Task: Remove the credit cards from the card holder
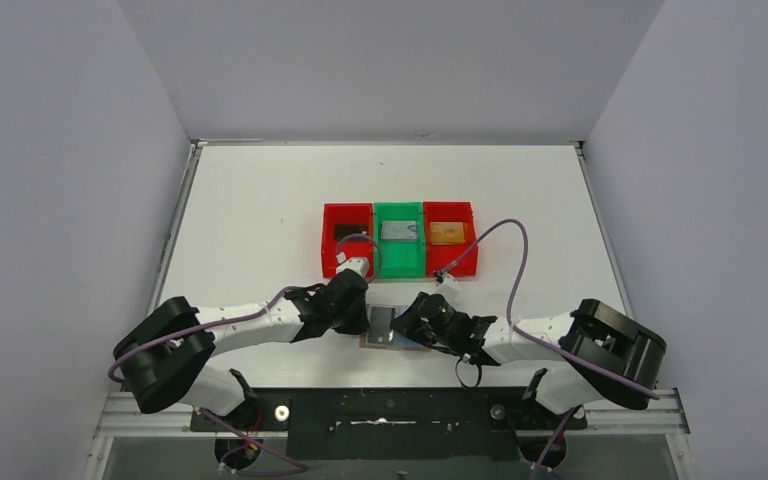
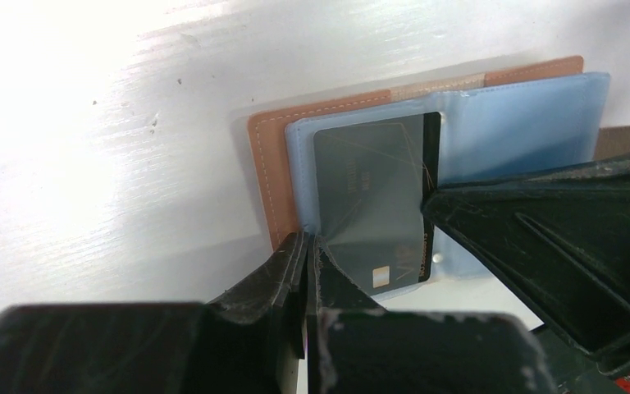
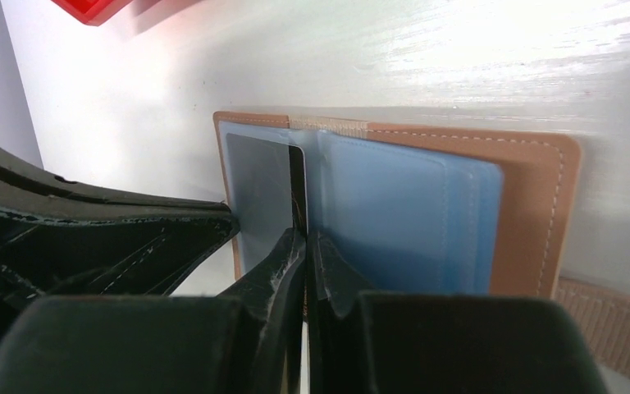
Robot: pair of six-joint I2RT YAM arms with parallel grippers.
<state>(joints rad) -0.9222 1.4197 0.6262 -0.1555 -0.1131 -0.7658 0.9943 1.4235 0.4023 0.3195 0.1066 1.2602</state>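
Observation:
The tan card holder (image 1: 380,332) lies open on the table between both grippers, its pale blue pockets up (image 2: 525,115). A black credit card (image 2: 373,205) sits in the left clear pocket, its dark edge sticking out toward the fold. My left gripper (image 2: 306,246) is shut on the outer edge of that pocket sleeve. My right gripper (image 3: 305,246) is shut on the black card's exposed edge (image 3: 298,176) at the fold. In the top view the left gripper (image 1: 363,322) and the right gripper (image 1: 408,328) flank the holder.
Three bins stand in a row behind the holder: a red one (image 1: 331,240) with a black card, a green one (image 1: 400,262) with a silver-grey card, a red one (image 1: 465,258) with a gold-orange card. The holder's strap tab (image 3: 615,320) lies at its right.

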